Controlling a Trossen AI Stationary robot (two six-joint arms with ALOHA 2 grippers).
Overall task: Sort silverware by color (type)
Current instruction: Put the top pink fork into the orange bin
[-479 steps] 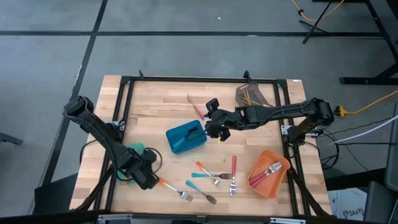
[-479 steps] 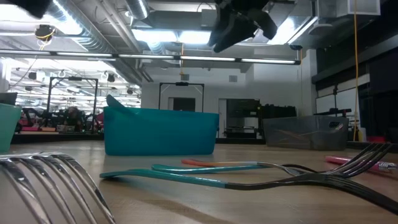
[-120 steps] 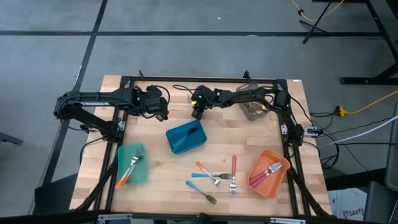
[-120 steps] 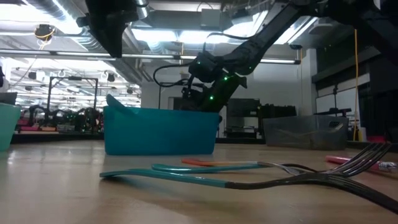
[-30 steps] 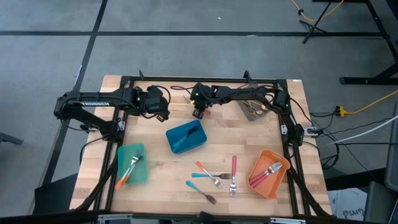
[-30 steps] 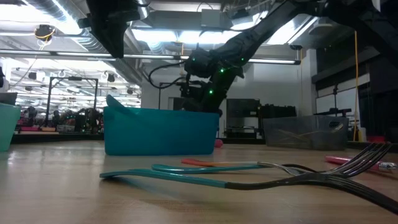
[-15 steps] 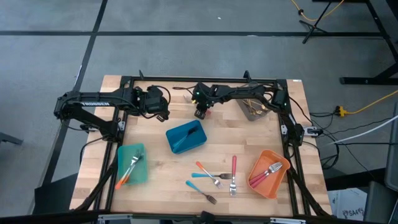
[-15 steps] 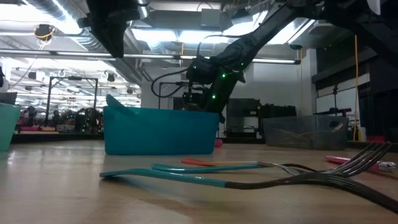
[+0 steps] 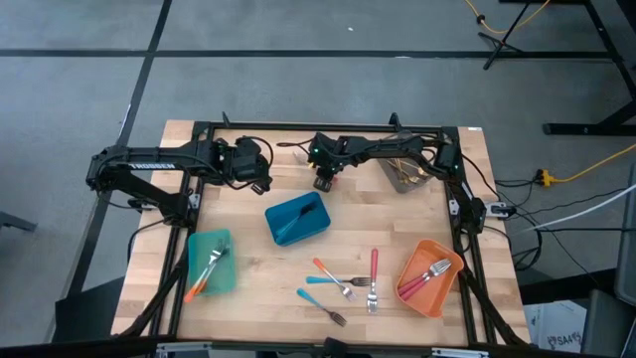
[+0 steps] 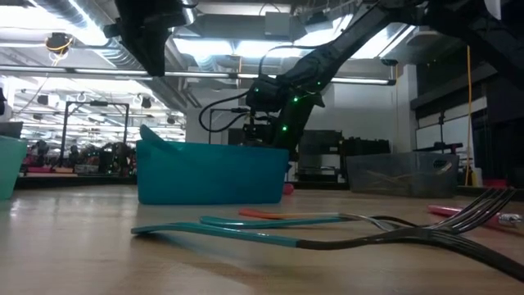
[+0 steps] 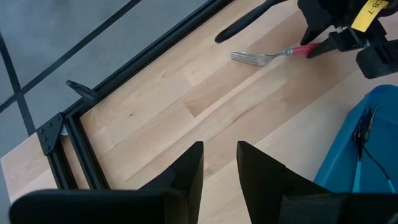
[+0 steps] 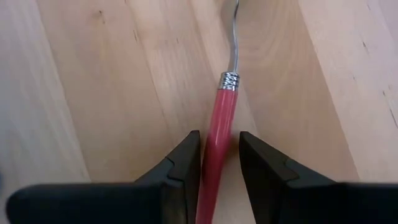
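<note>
1. R gripper at table's far edge, behind blue bin; fingers straddle red-handled fork, can't tell if clamped.
2. L gripper idles left of bin, jaws parted, nothing held.

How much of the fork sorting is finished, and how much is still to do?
Some is done: forks already lie in the teal bin, the blue bin and the orange bin. Right now the right gripper straddles a red-handled fork at the table's far edge. Several loose forks at the near side are still unsorted.
</note>
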